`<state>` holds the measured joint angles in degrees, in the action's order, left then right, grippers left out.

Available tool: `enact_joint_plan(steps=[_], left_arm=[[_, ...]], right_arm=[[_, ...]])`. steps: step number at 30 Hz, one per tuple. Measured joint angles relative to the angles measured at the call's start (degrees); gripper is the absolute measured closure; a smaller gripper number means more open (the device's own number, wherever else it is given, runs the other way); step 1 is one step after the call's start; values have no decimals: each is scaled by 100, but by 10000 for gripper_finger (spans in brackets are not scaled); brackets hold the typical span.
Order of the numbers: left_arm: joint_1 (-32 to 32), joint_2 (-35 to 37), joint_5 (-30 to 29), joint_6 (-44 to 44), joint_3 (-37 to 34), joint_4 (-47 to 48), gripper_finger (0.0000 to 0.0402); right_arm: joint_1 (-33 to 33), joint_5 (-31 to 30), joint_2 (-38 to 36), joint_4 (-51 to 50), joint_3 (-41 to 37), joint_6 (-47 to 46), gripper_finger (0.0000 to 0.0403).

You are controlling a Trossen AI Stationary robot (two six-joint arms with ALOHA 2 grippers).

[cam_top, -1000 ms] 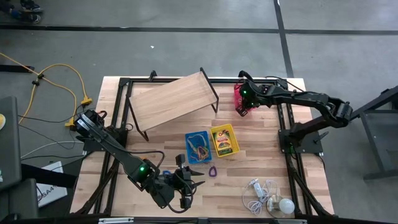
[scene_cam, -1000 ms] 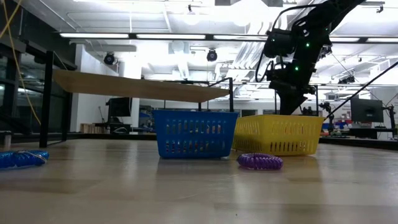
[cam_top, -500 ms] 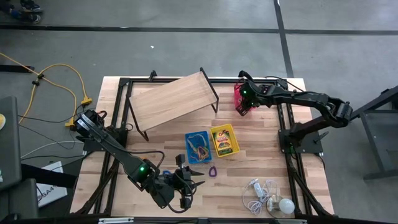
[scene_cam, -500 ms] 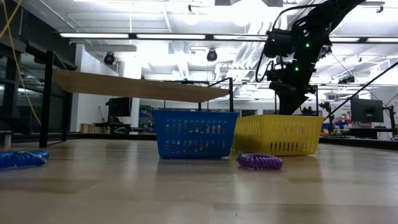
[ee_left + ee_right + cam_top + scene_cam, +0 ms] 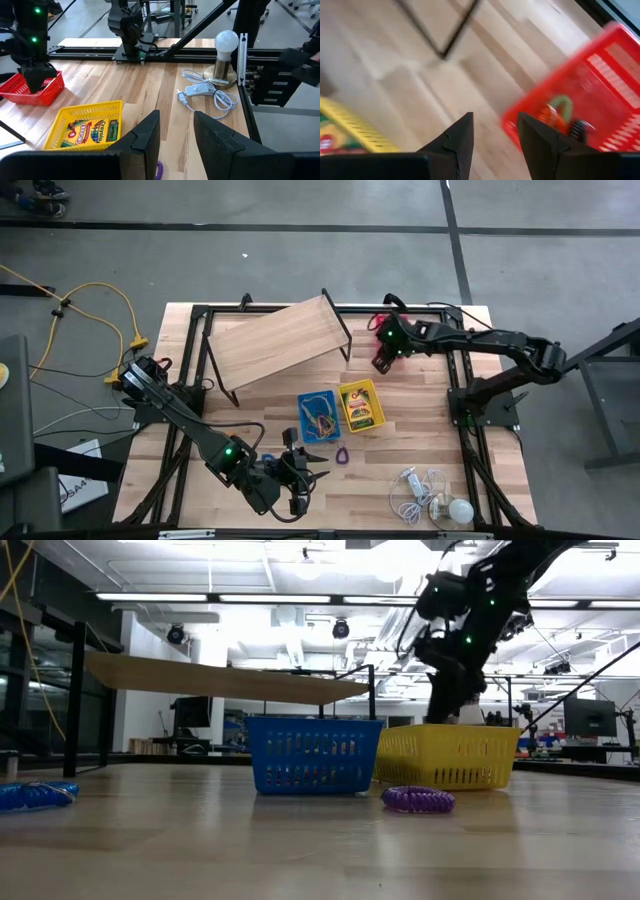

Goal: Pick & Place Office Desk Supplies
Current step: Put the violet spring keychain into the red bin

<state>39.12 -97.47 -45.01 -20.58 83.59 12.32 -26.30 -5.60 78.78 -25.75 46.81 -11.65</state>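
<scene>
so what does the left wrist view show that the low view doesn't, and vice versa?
Only the left wrist view: the red basket with the right gripper over it, the crayon box lying in the yellow basket, the white bulb and its cord, and the left gripper with its fingers apart.

Only the low view: the blue basket, the wooden board on black legs, and blue bands on the table.

Both: the yellow basket, the right arm, and the purple band.
</scene>
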Motion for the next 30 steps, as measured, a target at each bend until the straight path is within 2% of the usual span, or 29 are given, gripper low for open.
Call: enact_joint_plan(steps=[17, 30], left_arm=[[0, 0, 0, -2, 0, 0, 289], [2, 0, 0, 0, 0, 0, 289]], right_arm=[[2241, -43, 0, 890, -2, -362, 269], [4090, -25, 6, 1321, -2, 436, 269]])
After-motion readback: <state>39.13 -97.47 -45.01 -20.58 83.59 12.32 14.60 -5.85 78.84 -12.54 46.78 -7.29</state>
